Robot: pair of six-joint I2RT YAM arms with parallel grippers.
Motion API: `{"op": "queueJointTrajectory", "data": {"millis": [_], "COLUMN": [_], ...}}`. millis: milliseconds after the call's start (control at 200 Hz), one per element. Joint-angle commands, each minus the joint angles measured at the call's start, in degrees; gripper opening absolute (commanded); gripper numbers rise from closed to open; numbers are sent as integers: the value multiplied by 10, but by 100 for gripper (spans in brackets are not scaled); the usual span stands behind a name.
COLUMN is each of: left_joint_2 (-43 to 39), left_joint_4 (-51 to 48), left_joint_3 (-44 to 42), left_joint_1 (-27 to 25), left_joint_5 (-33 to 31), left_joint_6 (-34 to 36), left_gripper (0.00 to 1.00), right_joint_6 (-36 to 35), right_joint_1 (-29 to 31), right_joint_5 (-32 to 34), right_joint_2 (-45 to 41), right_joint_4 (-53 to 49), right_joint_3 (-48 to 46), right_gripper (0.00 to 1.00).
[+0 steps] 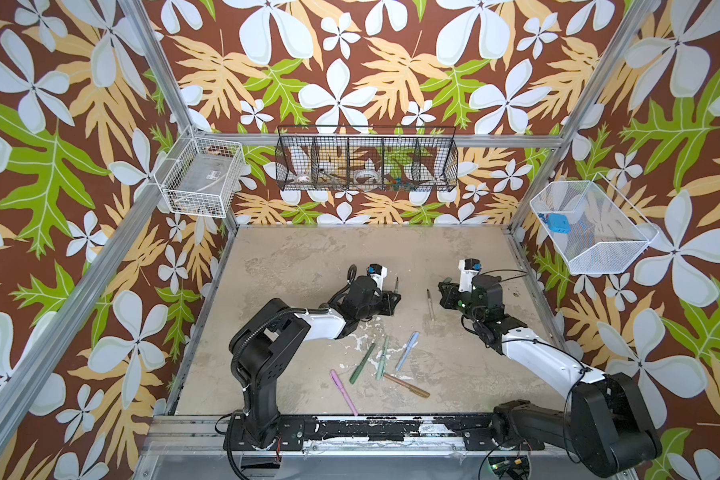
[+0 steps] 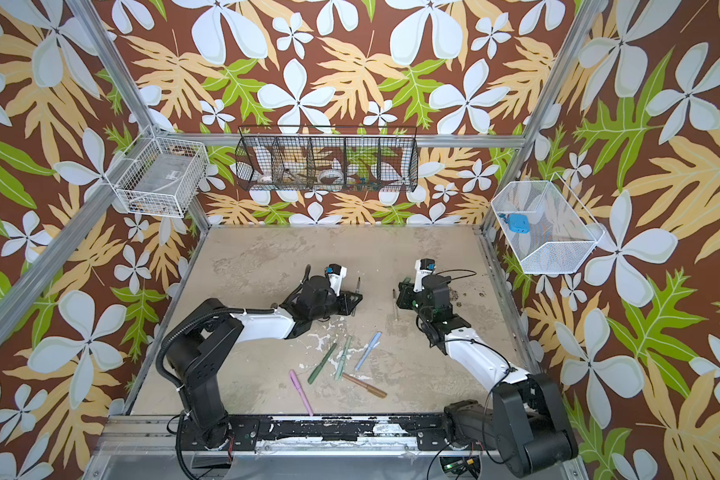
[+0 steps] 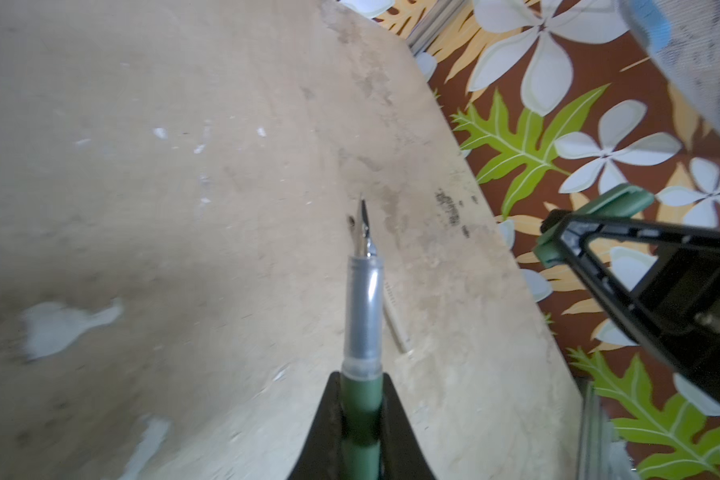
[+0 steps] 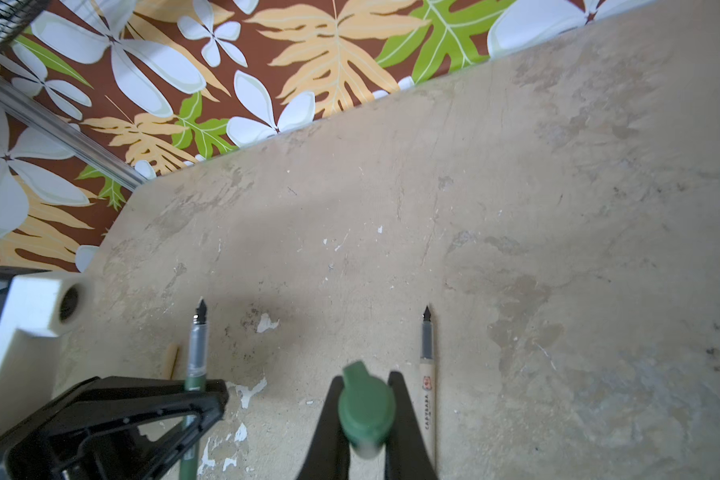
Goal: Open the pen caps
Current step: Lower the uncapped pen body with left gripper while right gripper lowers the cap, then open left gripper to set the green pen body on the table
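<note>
Far table (image 1: 350, 249) bare; pens (image 1: 382, 358) clutter the near middle.

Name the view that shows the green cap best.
Right wrist: the cap sits close, head-on, clamped in the right tool. The left wrist view shows only its edges. Both top views: too small.
</note>
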Motion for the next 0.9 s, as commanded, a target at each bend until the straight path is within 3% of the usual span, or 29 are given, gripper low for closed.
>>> {"op": "queueJointTrajectory", "data": {"millis": [0,345,596,796,896], "left_joint_2": [29,135,186,191,191], "left_joint_4": [-1,53,51,30,13], "left_joint_3": [30,84,121,128,130], "left_joint_1": [-3,-7,-17,-19,-20], "left_joint_5": [-5,23,34,19,10], "left_joint_6": [-71,-148,-166,-167,-160], "left_gripper": [0,0,0,29,35], "right_joint_6": [2,-7,-9,-8,-8], "right_joint_1": [0,1,1,1,0], "right_joint_5": [23,21,22,16,13], "right_joint_2": [-15,-7,-6,-1,-3], "right_joint_4": [-15,-32,-32,-30,-29], "right_joint_3": [-2,10,10,11,11], "right_gripper": [5,5,5,5,5]}}
